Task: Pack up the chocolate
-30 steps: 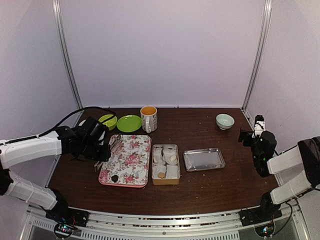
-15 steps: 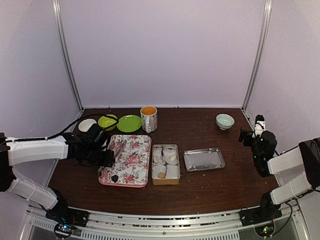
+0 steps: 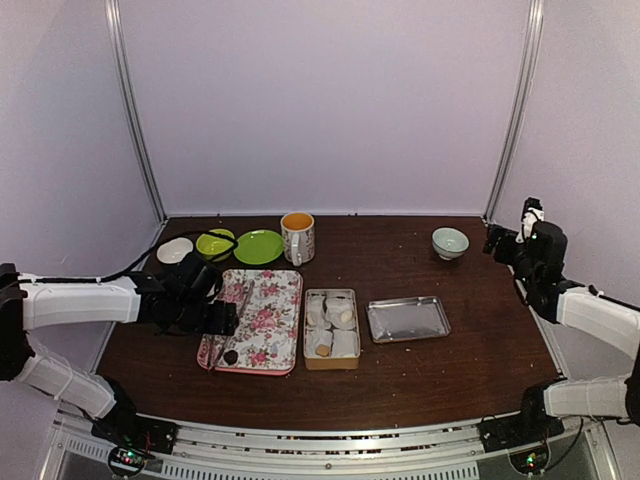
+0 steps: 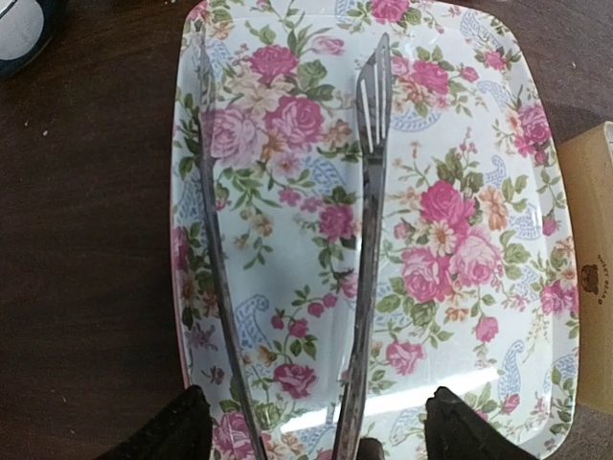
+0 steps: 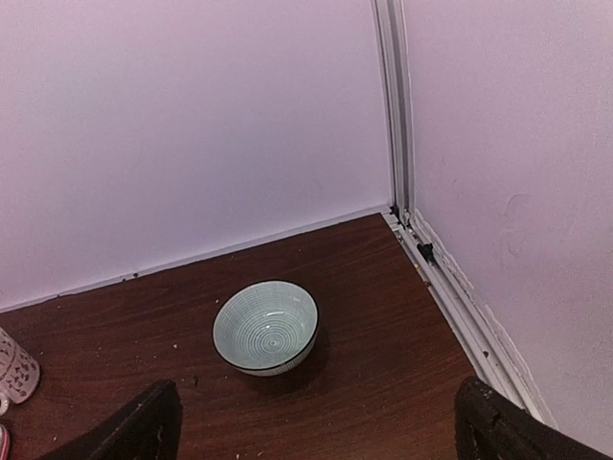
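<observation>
The chocolate (image 3: 231,355), a tiny dark lump, lies near the front end of the floral tray (image 3: 270,310). My left gripper (image 3: 226,320) hovers over the tray's left edge, just behind the lump. In the left wrist view its jaws (image 4: 318,407) stand wide, and metal tongs (image 4: 369,192) stretch out between them over the tray (image 4: 479,144). The right tong arm is well apart from the right finger. A dark speck at the bottom edge may be the chocolate; I cannot tell. My right gripper (image 3: 498,244) is open with nothing in it, high at the back right, facing a pale bowl (image 5: 265,326).
A tan tin (image 3: 331,328) of white wrapped cakes sits right of the floral tray, with a steel lid (image 3: 408,319) beyond it. A mug (image 3: 297,236), green plate (image 3: 258,246), green bowl (image 3: 215,243) and white dish (image 3: 174,250) line the back left. The pale bowl (image 3: 450,242) stands back right.
My left gripper came down over the floral tray and its jaws opened wide around the tongs. My right gripper rose and turned a little.
</observation>
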Robot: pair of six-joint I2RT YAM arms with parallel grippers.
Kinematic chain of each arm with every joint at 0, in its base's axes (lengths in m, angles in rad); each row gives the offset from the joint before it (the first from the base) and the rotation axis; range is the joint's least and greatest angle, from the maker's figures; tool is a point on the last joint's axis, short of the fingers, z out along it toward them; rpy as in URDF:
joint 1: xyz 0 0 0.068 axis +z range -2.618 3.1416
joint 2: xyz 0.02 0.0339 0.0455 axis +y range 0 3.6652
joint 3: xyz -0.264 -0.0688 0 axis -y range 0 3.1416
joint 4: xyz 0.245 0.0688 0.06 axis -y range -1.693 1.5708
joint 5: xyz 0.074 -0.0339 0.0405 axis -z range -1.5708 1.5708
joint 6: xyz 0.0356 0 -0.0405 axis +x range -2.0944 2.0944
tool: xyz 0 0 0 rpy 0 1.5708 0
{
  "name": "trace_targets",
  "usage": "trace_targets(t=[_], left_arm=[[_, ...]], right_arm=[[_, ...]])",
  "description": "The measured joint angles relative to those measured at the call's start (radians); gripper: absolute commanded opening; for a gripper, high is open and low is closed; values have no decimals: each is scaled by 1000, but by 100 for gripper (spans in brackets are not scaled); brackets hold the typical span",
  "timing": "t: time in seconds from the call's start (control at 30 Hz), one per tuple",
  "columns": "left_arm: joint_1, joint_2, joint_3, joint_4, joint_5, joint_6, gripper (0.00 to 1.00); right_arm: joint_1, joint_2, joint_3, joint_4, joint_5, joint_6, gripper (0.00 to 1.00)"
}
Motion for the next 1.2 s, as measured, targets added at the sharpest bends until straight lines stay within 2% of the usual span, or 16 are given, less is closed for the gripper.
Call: trace_targets(t=[0.1, 0.23, 0.43, 0.57, 0.63, 0.7, 0.83, 0.9, 1.2], left_arm=[[0, -12, -7, 3, -1, -2, 90], [0, -78, -10, 2, -14, 5, 91], [0, -198, -4, 3, -6, 53, 88], [0, -247, 5, 3, 28, 97, 88], [0, -272, 6, 4, 44, 113, 88], [0, -293, 8, 6, 58, 128, 88], [0, -321, 10, 8, 76, 155, 88], [0, -333, 11, 7, 77, 165, 88], [0, -407, 18, 3, 99, 205, 88]], right_arm=[[0, 0, 82, -172, -51, 62, 100], [0, -28, 130, -313, -103, 123, 100], [-2, 18, 189, -490, -266, 140, 78], [39, 111, 260, -629, -361, 122, 76], [102, 138, 284, -690, -375, 88, 75], [218, 158, 312, -749, -372, 36, 75], [418, 164, 324, -756, -375, -46, 81], [491, 179, 326, -744, -365, -85, 80], [706, 351, 392, -743, -235, -264, 76]])
